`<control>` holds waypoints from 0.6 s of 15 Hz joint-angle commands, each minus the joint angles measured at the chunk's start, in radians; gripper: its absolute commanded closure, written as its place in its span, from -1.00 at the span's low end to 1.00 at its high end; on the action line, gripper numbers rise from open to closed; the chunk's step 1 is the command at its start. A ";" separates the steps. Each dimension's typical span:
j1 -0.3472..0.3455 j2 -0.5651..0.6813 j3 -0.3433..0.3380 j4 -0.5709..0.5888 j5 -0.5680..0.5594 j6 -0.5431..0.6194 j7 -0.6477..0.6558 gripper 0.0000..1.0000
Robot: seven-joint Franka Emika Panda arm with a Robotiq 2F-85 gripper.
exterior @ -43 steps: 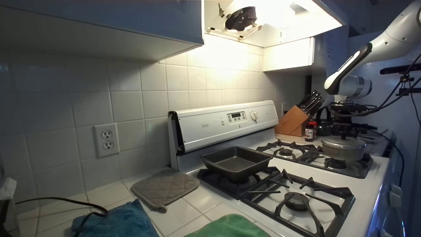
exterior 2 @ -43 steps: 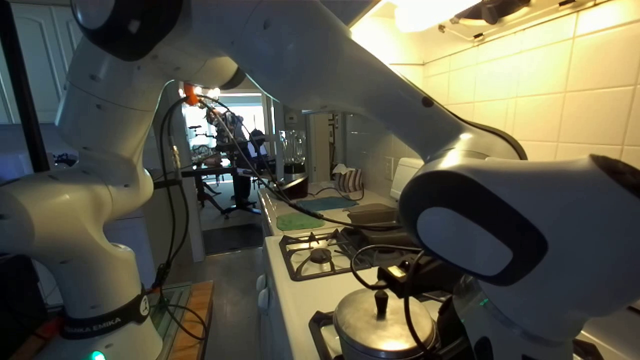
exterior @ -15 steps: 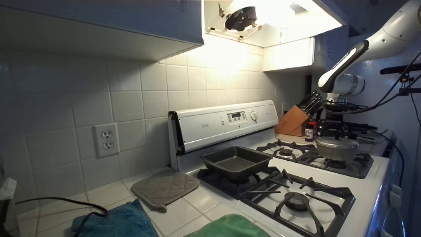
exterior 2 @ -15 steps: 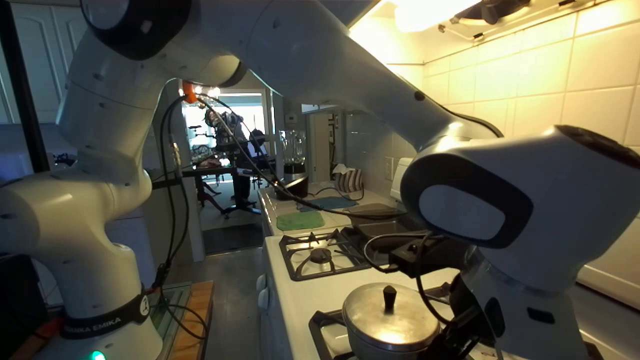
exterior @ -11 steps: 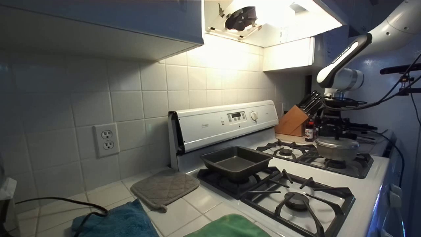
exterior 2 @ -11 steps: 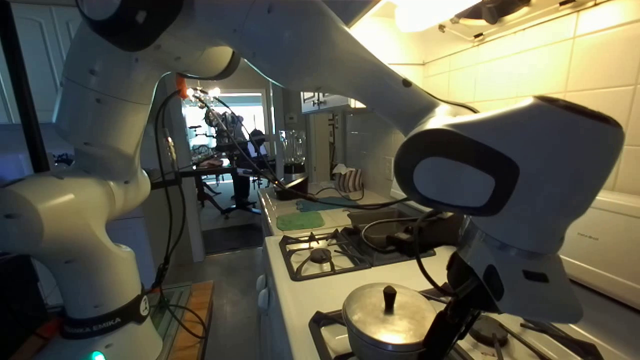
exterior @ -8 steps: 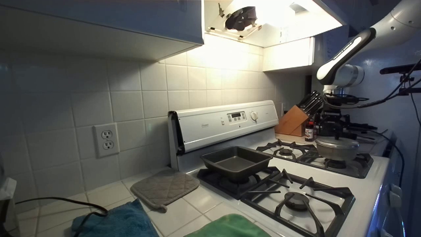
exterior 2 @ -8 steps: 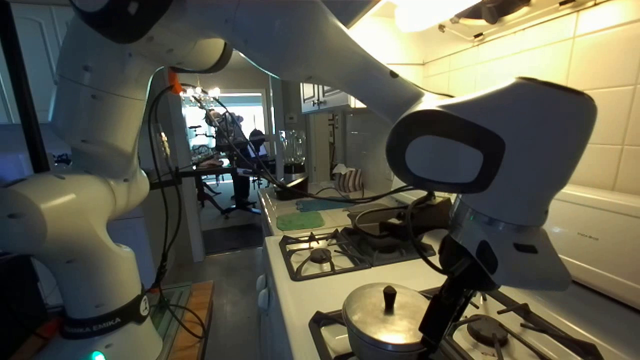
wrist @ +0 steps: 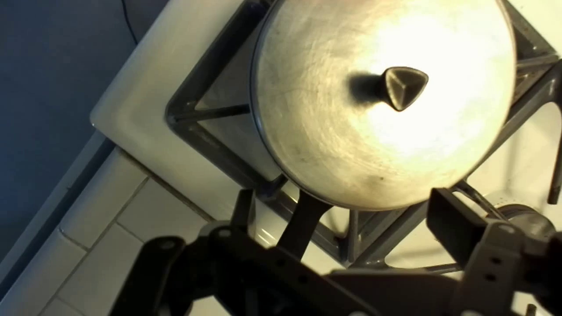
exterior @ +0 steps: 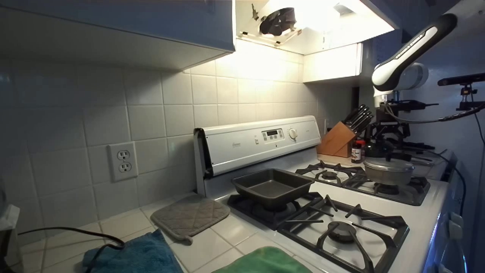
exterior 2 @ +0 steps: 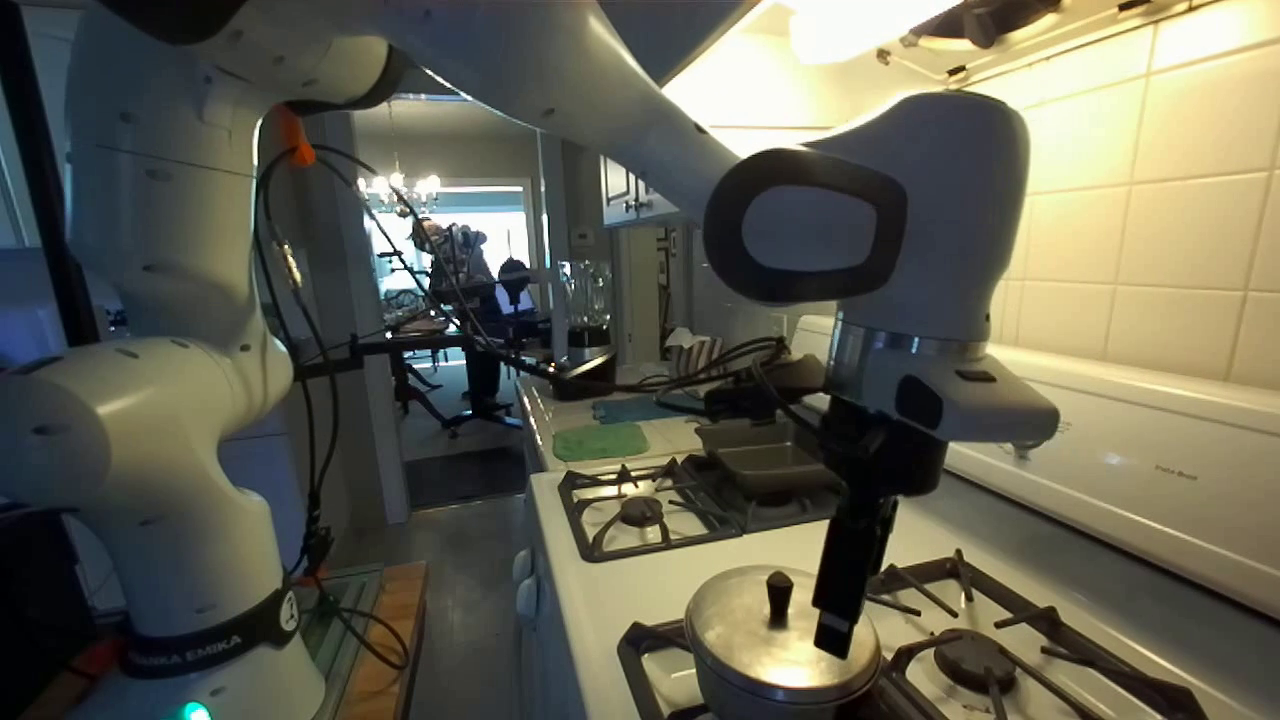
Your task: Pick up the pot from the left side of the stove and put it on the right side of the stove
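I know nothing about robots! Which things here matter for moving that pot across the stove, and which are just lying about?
Part of the job:
the lidded pot
the stove
the robot's hand, open

Just lying about:
the dark baking pan
the grey quilted pad
the blue cloth
the green cloth
the knife block

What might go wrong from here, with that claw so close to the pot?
1. The claw hangs open near the pot, and the wrist view shows the handle between its fingers; a bump might shift the pot on its grate.
2. The lid seems only to rest on the pot; a knock to its knob could perhaps slide it off.
3. A dark baking pan sits elsewhere on the stove; a wide swing might catch it.
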 commanded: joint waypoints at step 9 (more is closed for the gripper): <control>0.017 -0.406 0.069 -0.403 -0.117 0.199 -0.238 -1.00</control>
